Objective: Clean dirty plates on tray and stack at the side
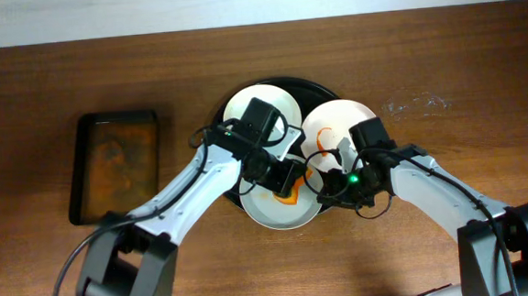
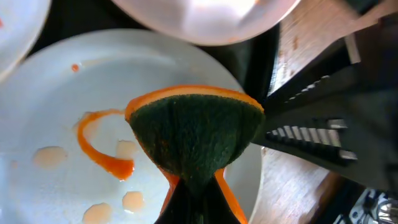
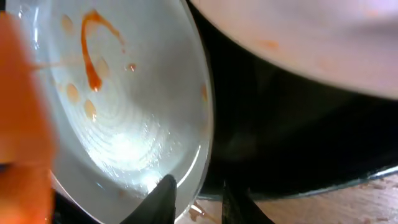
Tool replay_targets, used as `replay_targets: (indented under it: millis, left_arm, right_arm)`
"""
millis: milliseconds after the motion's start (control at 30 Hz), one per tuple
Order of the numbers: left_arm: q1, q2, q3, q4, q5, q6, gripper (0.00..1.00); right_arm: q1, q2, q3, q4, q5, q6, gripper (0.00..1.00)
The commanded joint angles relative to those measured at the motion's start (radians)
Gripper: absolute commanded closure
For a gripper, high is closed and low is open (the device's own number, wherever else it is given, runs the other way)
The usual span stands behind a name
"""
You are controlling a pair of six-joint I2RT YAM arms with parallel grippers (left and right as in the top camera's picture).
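The round black tray (image 1: pixel 311 88) holds three plates: white (image 1: pixel 243 108), pale pink (image 1: pixel 336 121) and pale blue-green (image 1: pixel 277 219). My left gripper (image 1: pixel 282 179) is shut on a green and orange sponge (image 2: pixel 193 137) and holds it above the blue-green plate (image 2: pixel 62 112), beside an orange-red sauce smear and pale drops. My right gripper (image 1: pixel 326 183) is part open around the rim of that plate (image 3: pixel 124 93), one finger inside and one outside (image 3: pixel 196 199). The pink plate (image 3: pixel 311 43) lies just beyond, over the tray floor (image 3: pixel 280 143).
A smaller rectangular black tray with a brownish floor (image 1: pixel 114 166) sits on the wooden table at the left. Wet marks (image 1: pixel 413 105) lie on the table right of the round tray. The two arms come close together over the tray's front.
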Motion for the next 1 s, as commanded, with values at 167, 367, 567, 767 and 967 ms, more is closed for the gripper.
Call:
replay_targets:
  millis: [167, 367, 567, 767, 967]
  left_arm:
    - [-0.024, 0.056, 0.022, 0.011, 0.011, -0.025, 0.99]
    - [-0.025, 0.077, 0.022, 0.017, 0.011, -0.025, 0.99]
    - [-0.029, 0.078, 0.022, 0.026, 0.008, -0.025, 0.99]
    - [-0.031, 0.078, 0.022, 0.027, 0.003, -0.025, 0.99]
    - [-0.032, 0.078, 0.022, 0.027, -0.017, -0.025, 0.99]
  right_arm:
    - [0.009, 0.006, 0.016, 0.024, 0.048, 0.005, 0.75]
    - [0.009, 0.006, 0.004, 0.025, 0.051, 0.006, 0.75]
    - [0.016, 0.006, -0.006, 0.029, 0.054, 0.005, 0.74]
    - [0.083, 0.007, -0.006, 0.035, 0.123, 0.044, 0.74]
    - [0.119, 0.007, -0.006, 0.040, 0.175, 0.095, 0.80]
